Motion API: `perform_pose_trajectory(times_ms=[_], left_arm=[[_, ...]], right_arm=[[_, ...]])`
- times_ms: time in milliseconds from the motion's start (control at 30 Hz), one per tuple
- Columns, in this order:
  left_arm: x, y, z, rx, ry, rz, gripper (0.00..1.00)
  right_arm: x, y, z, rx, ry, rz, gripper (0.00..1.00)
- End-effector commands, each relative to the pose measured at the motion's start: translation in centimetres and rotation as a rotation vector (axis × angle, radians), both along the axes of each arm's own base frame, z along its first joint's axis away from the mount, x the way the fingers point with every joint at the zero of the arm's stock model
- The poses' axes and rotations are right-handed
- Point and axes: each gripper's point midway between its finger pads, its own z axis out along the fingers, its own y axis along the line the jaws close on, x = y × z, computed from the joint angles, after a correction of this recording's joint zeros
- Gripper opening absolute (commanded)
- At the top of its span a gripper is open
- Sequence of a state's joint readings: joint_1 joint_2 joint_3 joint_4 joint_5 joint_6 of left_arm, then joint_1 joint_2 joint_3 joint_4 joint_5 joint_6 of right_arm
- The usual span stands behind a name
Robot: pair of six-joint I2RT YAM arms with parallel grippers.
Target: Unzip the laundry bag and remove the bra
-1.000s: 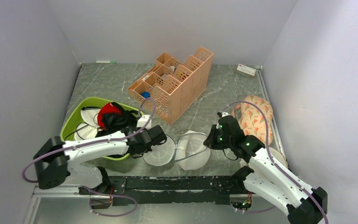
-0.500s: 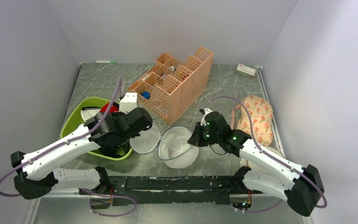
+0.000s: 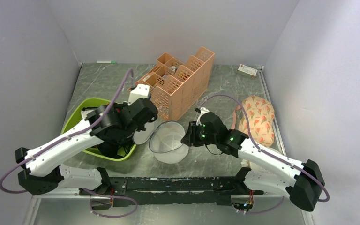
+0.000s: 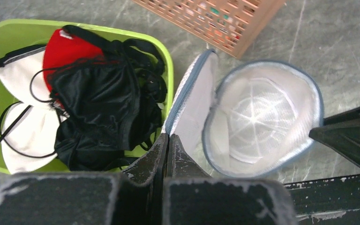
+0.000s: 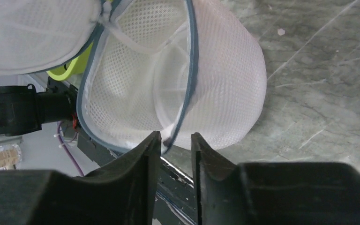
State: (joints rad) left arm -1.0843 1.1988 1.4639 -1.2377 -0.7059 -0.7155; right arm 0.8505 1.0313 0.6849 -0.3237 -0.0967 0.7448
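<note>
- The laundry bag (image 3: 169, 144) is seen lying open on the desk (image 3: 104, 80), just beside the green tub (image 3: 75, 123), on the side of the tub that faces the right arm.
- Its mouth is turned upward, and white spoke-like ribs are visible on the inside of its base in the left wrist view.
- The lid (image 4: 194, 101) is folded back and stood on edge between the bag's mouth and the tub's wall.
- The left hand (image 4: 167, 147) is pressed together, and the lower edge of the lid is pinched at its fingertips.
- The right hand (image 5: 172, 140) is slightly open at the grey-blue rim of the bag, on the side away from the tub, with the rim loose between its fingers.
- The bra (image 4: 68, 47) is found inside the tub, near its far wall, and is partly covered by a black garment (image 4: 101, 101).
- White cups (image 4: 26, 136) are laid in the tub beside the black garment.
- An orange organiser (image 3: 180, 84) is stood beyond the tub, and a flowered cloth (image 3: 257, 117) is left well apart from it, past the right arm.
</note>
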Motion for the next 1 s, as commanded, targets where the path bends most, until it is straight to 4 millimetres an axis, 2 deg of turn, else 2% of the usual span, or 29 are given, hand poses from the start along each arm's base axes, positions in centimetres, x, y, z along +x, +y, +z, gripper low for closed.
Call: perform_pose_trajectory(times_ms=[0, 133, 233, 367, 467, 600, 733, 833, 967], left_arm=[[0.1, -3.7, 0.0, 0.007, -0.002, -0.086, 0.07], [-0.6, -5.3, -0.9, 0.124, -0.010, -0.074, 0.07], [-1.8, -7.8, -1.5, 0.132, -0.004, -0.134, 0.07], [-3.2, -11.5, -3.2, 0.095, 0.034, -0.243, 0.07], [-4.2, -13.9, -5.3, 0.054, 0.088, -0.328, 0.07], [-5.5, -17.2, -7.1, -0.032, 0.175, -0.409, 0.07], [-5.5, -18.6, -9.8, -0.062, 0.232, -0.433, 0.07], [-4.5, -18.4, -12.2, -0.051, 0.280, -0.417, 0.07], [-4.6, -19.0, -13.7, -0.062, 0.301, -0.443, 0.07]], right_arm=[[0.2, -1.1, 0.6, -0.026, -0.024, -0.042, 0.35], [0.3, -2.0, 1.7, -0.032, -0.048, -0.069, 0.45], [0.7, -3.6, 3.0, -0.052, -0.090, -0.130, 0.51], [1.6, -7.8, 5.5, -0.106, -0.178, -0.300, 0.55], [1.7, -11.2, 7.5, -0.123, -0.232, -0.435, 0.57], [1.2, -14.0, 9.9, -0.087, -0.296, -0.523, 0.58], [0.6, -15.0, 11.0, -0.029, -0.335, -0.545, 0.58], [0.3, -14.9, 10.7, -0.021, -0.322, -0.535, 0.59], [0.1, -14.5, 9.6, -0.046, -0.288, -0.515, 0.59]])
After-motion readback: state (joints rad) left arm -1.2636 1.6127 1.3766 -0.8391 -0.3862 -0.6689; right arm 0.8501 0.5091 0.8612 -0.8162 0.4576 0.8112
